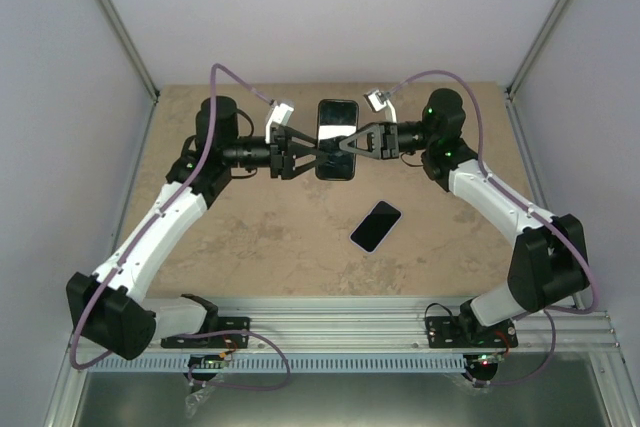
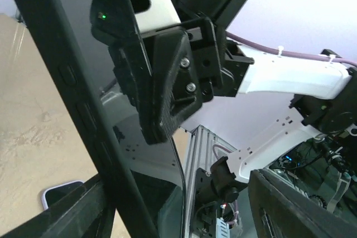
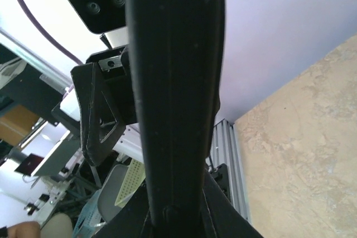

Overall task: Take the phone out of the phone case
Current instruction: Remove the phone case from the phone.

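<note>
The phone case is black and rectangular, with rounded corners. It is held above the table, at the middle far part of the scene, with its long side running away from the arms and its glossy dark face turned up. From the left wrist its side edge shows raised buttons. The phone lies flat on the table, nearer, turned diagonally. It has a dark screen and a pale lilac rim.

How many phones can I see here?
2. One phone in its case is held up above the table between the two arms, gripped by the right one only. A second phone lies flat on the table, nearer the arm bases. None seem hidden.
</note>
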`<action>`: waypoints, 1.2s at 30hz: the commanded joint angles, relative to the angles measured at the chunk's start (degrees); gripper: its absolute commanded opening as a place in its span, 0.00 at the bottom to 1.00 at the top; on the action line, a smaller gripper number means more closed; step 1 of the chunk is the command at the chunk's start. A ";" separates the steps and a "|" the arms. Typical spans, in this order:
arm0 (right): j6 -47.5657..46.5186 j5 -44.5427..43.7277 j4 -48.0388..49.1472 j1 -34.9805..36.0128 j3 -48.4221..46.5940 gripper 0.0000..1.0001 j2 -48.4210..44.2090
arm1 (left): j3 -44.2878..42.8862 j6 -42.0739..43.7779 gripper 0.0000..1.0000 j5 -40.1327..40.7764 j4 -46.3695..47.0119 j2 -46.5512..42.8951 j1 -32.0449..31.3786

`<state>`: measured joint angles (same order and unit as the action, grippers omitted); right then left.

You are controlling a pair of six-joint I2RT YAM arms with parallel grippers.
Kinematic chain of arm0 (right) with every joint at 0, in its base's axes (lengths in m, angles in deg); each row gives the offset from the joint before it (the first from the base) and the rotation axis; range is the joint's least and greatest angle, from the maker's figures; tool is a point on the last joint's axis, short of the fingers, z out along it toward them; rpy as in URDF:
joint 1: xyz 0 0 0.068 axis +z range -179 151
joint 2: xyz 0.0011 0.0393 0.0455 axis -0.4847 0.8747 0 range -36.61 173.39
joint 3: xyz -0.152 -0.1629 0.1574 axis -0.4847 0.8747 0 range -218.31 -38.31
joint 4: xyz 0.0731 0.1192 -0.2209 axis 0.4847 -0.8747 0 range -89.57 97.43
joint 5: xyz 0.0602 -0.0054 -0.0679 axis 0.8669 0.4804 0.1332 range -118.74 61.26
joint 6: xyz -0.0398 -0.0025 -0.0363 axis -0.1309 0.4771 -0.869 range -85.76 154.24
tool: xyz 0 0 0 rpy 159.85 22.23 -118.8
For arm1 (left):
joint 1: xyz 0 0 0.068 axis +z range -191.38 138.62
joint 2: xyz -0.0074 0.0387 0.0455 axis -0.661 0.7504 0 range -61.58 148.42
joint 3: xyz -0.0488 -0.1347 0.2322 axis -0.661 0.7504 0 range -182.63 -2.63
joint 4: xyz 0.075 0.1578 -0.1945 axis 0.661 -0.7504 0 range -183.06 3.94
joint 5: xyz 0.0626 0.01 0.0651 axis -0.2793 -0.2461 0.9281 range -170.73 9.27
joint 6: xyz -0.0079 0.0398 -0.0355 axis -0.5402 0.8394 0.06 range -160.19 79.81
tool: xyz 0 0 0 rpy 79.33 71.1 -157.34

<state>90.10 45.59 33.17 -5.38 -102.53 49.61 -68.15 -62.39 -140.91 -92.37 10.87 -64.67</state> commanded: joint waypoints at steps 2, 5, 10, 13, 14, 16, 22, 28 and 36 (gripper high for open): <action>1.19 2.31 4.17 -0.06 -5.25 0.01 -0.34 | -1.92 11.22 0.73 -4.36 -9.16 -5.11 1.66; 3.96 2.19 8.29 -0.06 -5.01 0.00 -0.52 | -0.59 12.61 0.77 -6.37 -9.99 -6.89 2.87; 7.00 0.40 13.04 -0.03 -2.27 0.00 -2.51 | 2.68 11.80 0.71 -3.81 -7.35 -8.43 3.16; 7.26 -0.32 13.04 -0.13 -2.04 0.00 -3.54 | 4.13 9.90 0.62 -1.83 -4.78 -8.47 3.16; 7.35 -0.57 12.98 -0.15 -2.13 0.00 -3.80 | 4.65 9.09 0.60 -1.71 -3.91 -8.38 3.16; 7.69 -1.15 13.10 -0.30 -2.19 0.01 -3.97 | 5.82 7.28 0.59 -2.01 -1.84 -8.32 3.16; 9.94 -2.32 15.08 -0.37 -1.58 0.01 -3.70 | 7.44 4.14 0.55 -1.40 1.74 -8.04 3.03; 10.60 -2.81 15.75 -0.41 -1.60 0.01 -3.21 | 9.04 -1.66 0.54 -1.90 7.73 -7.43 3.07; 11.95 -2.81 17.48 -0.41 -1.43 0.01 -3.19 | 9.04 -3.25 0.51 -0.80 9.54 -6.10 2.99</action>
<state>100.92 43.84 46.21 -5.95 -104.00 47.36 -59.25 -64.53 -142.53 -85.31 4.05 -61.83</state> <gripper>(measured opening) 0.119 0.515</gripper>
